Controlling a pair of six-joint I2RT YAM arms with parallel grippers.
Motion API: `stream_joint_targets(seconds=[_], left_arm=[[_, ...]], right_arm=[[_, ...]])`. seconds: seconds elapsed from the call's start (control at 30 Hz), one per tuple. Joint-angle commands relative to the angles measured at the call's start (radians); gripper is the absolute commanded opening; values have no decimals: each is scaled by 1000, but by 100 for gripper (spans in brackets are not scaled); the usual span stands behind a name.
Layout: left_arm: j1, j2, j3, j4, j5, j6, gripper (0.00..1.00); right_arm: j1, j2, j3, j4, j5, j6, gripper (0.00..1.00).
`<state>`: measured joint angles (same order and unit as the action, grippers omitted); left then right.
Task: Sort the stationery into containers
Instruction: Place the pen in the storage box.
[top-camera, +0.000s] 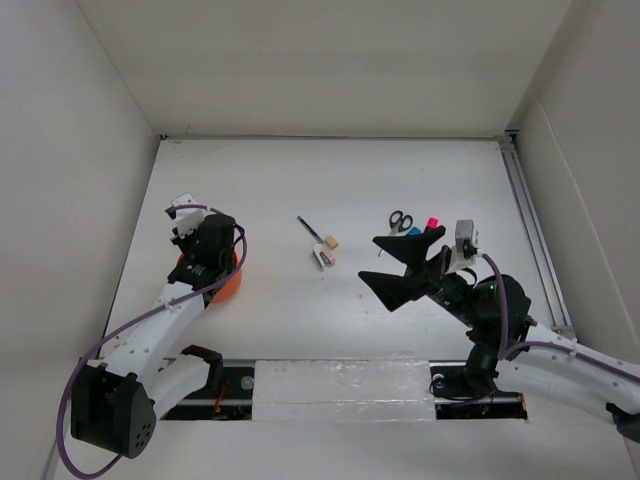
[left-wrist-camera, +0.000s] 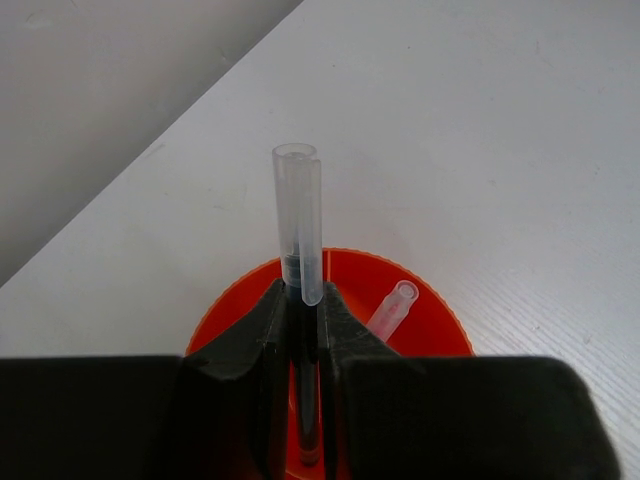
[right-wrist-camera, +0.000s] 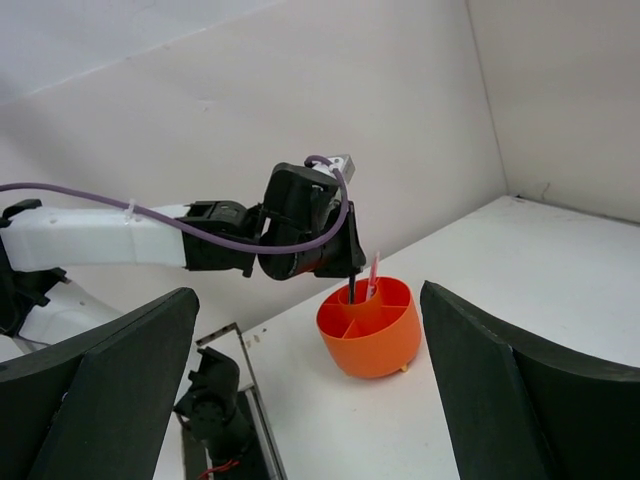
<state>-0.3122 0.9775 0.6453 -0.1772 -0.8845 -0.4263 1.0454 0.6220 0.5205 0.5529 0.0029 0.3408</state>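
Pen with a clear cap (left-wrist-camera: 300, 215) stands upright, clamped tight in my left gripper (left-wrist-camera: 300, 312) over the divided orange cup (left-wrist-camera: 362, 259), and letting go off-centre could catch a divider or knock the capped pen (left-wrist-camera: 393, 306) leaning inside.

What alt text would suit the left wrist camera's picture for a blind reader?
The left tool grips a dark pen with a clear cap, upright, its lower end inside the orange cup. A second pen leans in the cup, which stands on a white table.
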Motion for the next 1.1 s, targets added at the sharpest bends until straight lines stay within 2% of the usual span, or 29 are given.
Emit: stream_joint_targets(seconds=[0.0,0.07,0.17,0.27,0.73,0.77,0.8,0.83,0.93,0.97,1.0,1.07], left_arm=[[2,-7,25,-16,5,-40,0],[2,-7,25,-25,15,-40,1],[2,-7,34,-38,15,-66,12],[2,-7,43,-48,35,-75,20],[2,-108,71,-119,58,-124,20],[2,-146,71,-119,58,-137,24],[2,-167,71,-129,45,-146,34],[2,-190,71,-130,45,-146,39],[2,-281,62,-99,70,-135,49],[2,-313,53,-99,84,-135,56],[2,-313,53,-99,96,-126,56],[2,-336,53,-99,96,-126,64]], right_arm=[[-7,-22,7,2,-6,-17,99],[-7,-22,7,2,3,-17,99],[-7,-22,7,2,3,-17,99],[-7,-22,7,2,3,-17,99],[-7,47,46,-24,58,-26,100],[-16,60,65,-33,72,-26,100],[-16,96,76,-47,83,-26,100],[-25,116,88,-79,95,-26,100],[-50,189,124,-105,95,-3,100],[-61,217,134,-116,95,9,100],[-61,217,147,-116,95,9,100],[-73,254,162,-140,106,20,100]])
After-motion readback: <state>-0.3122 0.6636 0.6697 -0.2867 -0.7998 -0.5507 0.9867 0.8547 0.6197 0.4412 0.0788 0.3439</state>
